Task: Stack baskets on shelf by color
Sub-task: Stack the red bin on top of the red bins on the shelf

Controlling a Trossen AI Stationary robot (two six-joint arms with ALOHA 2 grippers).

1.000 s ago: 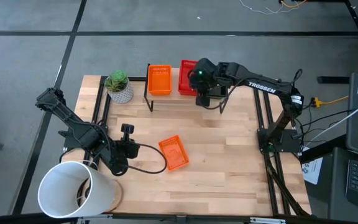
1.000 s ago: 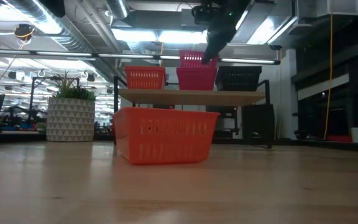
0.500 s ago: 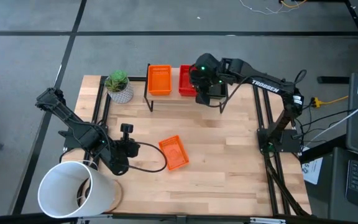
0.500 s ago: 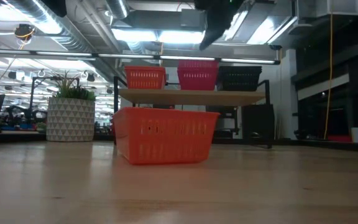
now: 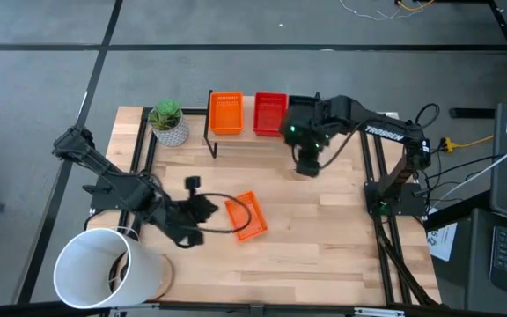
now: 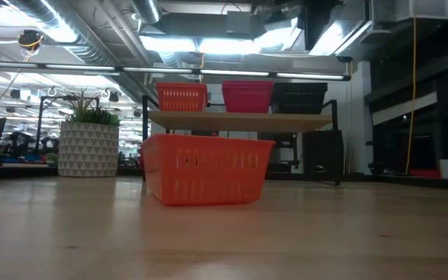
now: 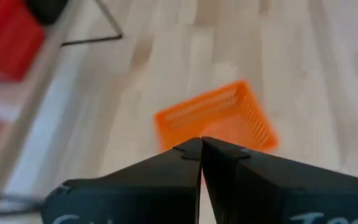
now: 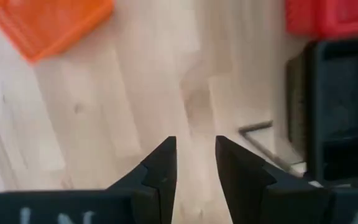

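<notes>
A loose orange basket [image 5: 246, 216] [image 6: 206, 167] [image 7: 216, 118] rests flat on its bottom near the table's middle. The shelf [image 6: 239, 119] [image 5: 248, 114] stands at the far edge and carries an orange basket [image 5: 226, 113], a red one [image 5: 270, 114] and a black one [image 5: 299, 109] side by side. My left gripper [image 5: 207, 209] [image 7: 201, 144] is shut, just left of the loose orange basket and well above it. My right gripper [image 5: 306, 164] [image 8: 195, 152] is open over bare table in front of the shelf's right end.
A potted plant [image 5: 169, 123] stands left of the shelf at the far edge. A large white bucket [image 5: 104, 269] lies at the near left corner. Bare wood stretches right of the loose basket toward the near right corner.
The red basket, tilted under my right gripper a second ago, now sits level on the shelf's red stack. My right gripper has risen off it and drawn back toward the near edge and slightly right. My left gripper has moved right, toward the loose orange basket.
</notes>
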